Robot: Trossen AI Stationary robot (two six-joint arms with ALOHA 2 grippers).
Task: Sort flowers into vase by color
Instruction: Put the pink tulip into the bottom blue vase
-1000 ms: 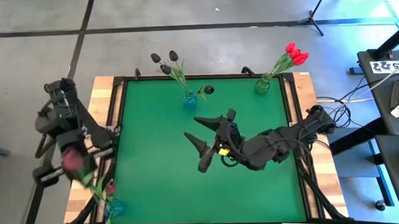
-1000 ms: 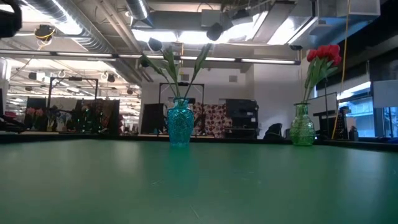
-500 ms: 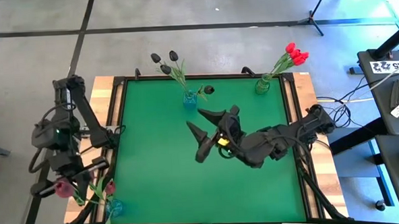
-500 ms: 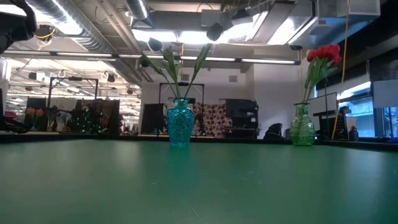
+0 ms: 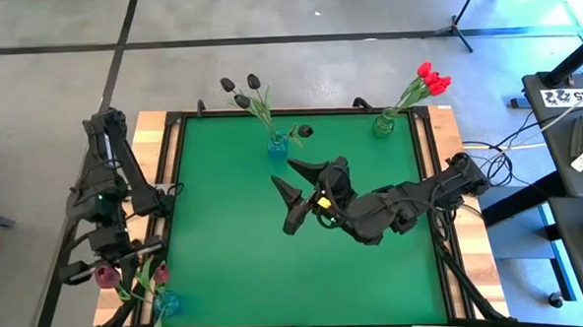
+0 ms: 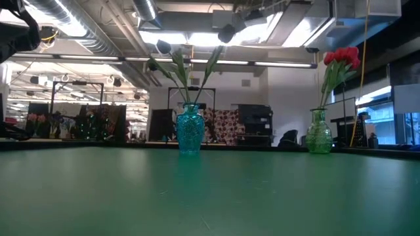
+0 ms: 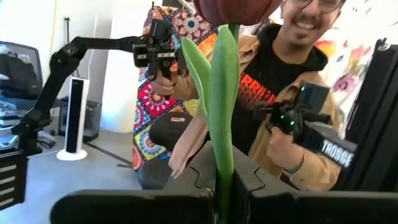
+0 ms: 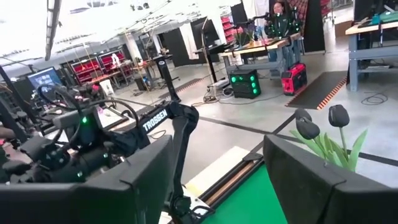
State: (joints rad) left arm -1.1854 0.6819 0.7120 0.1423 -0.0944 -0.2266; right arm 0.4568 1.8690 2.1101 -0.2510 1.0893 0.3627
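Off the table's (image 5: pixel 297 282) left edge, left gripper (image 5: pixel 107 271) pinching a maroon tulip (image 5: pixel 105 277) by its stem (head uppermost), right gripper (image 5: pixel 291 195) spread wide over mid-table.

From above I see a grey concrete floor (image 5: pixel 266 27) crossed by dark lines, and a tripod stand (image 5: pixel 460 23) off the far right corner of the desk (image 5: pixel 236 245). Level across it, strip lights (image 6: pixel 216 39) and silver ducts (image 6: pixel 98 26) hang from the ceiling, with racks and shelving (image 6: pixel 98 124) filling a big workshop hall behind.
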